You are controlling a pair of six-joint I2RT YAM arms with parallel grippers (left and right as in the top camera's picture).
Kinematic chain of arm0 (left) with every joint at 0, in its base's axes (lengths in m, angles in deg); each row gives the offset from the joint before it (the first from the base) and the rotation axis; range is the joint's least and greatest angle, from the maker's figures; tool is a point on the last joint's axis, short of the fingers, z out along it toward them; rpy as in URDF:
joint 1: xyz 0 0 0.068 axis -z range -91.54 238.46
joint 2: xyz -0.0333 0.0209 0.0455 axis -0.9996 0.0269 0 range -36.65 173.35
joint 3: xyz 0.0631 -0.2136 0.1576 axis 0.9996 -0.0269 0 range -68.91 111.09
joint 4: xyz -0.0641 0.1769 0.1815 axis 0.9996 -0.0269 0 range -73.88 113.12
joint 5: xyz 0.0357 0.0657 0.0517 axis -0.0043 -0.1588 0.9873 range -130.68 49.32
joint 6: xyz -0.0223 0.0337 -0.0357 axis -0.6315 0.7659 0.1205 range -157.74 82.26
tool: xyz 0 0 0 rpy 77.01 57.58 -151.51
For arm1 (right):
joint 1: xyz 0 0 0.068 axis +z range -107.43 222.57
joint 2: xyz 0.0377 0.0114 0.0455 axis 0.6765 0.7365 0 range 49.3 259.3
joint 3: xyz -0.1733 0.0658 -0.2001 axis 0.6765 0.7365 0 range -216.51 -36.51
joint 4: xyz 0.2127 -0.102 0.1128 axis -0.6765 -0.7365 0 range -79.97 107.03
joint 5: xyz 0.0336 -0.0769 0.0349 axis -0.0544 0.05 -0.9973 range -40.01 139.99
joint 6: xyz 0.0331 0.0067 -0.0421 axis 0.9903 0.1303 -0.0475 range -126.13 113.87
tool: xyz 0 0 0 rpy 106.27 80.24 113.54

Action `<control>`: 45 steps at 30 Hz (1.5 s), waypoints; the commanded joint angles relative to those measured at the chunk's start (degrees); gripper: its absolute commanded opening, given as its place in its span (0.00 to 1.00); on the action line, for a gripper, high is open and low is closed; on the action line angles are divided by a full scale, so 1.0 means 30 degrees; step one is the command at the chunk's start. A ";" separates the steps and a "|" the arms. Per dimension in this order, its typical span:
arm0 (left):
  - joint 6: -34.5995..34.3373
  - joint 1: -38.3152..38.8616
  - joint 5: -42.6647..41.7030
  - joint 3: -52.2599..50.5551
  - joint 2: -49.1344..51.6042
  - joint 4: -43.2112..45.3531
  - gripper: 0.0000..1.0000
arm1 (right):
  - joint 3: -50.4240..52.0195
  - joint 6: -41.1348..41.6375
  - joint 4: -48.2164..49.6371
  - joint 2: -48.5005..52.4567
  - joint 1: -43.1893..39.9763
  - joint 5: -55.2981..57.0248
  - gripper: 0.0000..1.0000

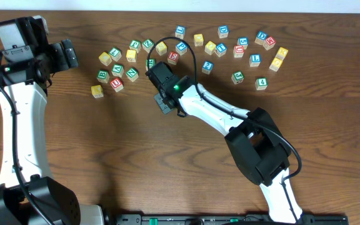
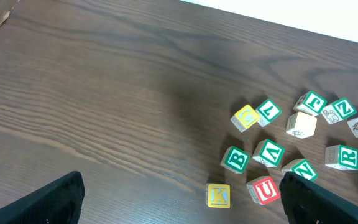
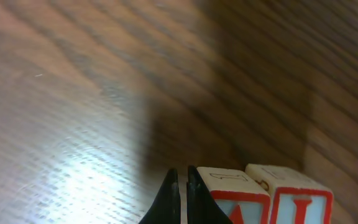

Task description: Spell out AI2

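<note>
Where the right arm reaches in from 5 o'clock on the overhead view, the right gripper [image 3: 184,186] sits low over the table [image 1: 105,156], near mid-frame.

- Right gripper: both fingers pressed flat against each other, nothing between them. Closed and empty.
- A cube [image 3: 235,196]: on the wood at 3 o'clock of the closed fingers, just beside them; I cannot tell whether they touch. White face, red border. The red letter is cut off by the frame edge; only its peak shows.
- I cube [image 3: 298,202]: at 3 o'clock of the A cube, side by side with it, faces level. Red "I" is legible.
- From overhead this pair is hidden under the right gripper.
- Blue-lettered cubes [image 1: 207,66]: several lie in the loose scatter toward 12 o'clock, apart from the pair. Which one bears the 2 is too small to read.
- Left gripper [image 2: 180,190]: at 10 o'clock overhead, fingers spread wide, holding nothing, above the table.
- Left wrist view: K cube [image 2: 217,195], yellow, and U cube [image 2: 265,190], red, lie between the spread fingers toward the 3 o'clock one. More cubes lie at 2 o'clock.
</note>
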 commanded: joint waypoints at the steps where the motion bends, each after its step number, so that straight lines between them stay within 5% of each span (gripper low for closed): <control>1: 0.0124 0.0036 0.0036 0.0437 -0.0117 -0.0058 0.99 | -0.0299 0.1494 -0.0146 0.0525 -0.0182 0.1166 0.01; 45: 0.0117 0.0036 0.0036 0.0437 -0.0117 -0.0058 0.99 | -0.2652 -0.2608 -0.1530 0.1377 -0.3432 -0.4656 0.13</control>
